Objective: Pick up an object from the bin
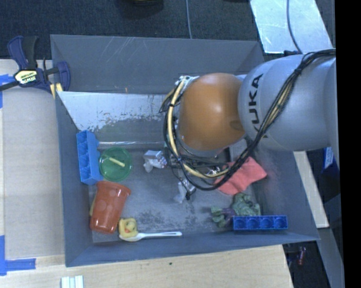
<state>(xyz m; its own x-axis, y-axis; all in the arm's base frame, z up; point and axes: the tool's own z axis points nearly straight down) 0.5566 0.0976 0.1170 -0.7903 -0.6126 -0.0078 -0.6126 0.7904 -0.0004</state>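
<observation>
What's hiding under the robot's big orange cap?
A pink cloth pokes out from under the orange cover, beside cables and the gripper. The cloth's other end, and whatever else lies there, is covered.

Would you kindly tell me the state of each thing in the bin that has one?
orange cup: lying on its side.
pink cloth: crumpled, partly under the arm.
green round dish: yellow stick across it.
white spoon: lying flat, white handle pointing right.
gripper: low over the bin floor.

Soft light, pale glare on bin [108,110] wall
</observation>
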